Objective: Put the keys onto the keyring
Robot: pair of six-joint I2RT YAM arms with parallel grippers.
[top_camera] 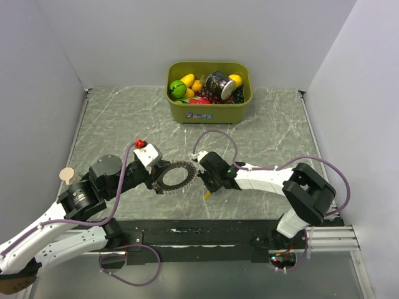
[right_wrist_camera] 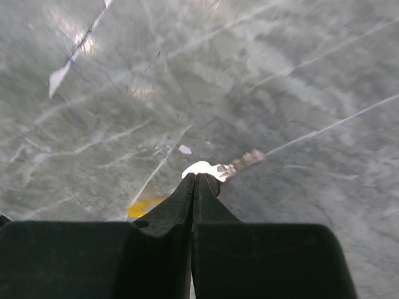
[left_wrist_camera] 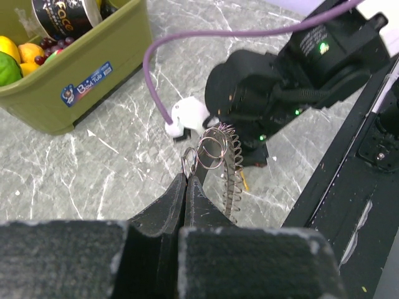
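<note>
The keyring (top_camera: 176, 175), a large grey ring with a coiled rim, hangs high above the table between the two arms. My left gripper (top_camera: 157, 182) is shut on its left side. In the left wrist view the fingers (left_wrist_camera: 188, 177) pinch a small wire loop (left_wrist_camera: 189, 161), and the keyring's coiled rim (left_wrist_camera: 232, 177) stands edge-on just beyond. My right gripper (top_camera: 209, 185) sits at the ring's right side, shut (right_wrist_camera: 196, 176) on a small silver key (right_wrist_camera: 234, 166) whose blade points right. A yellow tag (right_wrist_camera: 144, 207) shows blurred below the right fingers, and it also shows as a yellow tag (top_camera: 207, 194) from above.
An olive-green bin (top_camera: 209, 112) of toy fruit and a dark can stands at the back centre and also shows as a bin (left_wrist_camera: 93, 81) in the left wrist view. A small red piece (top_camera: 141, 143) sits by the left wrist. Purple cables loop over both arms. A black rail (top_camera: 206, 232) runs along the near edge.
</note>
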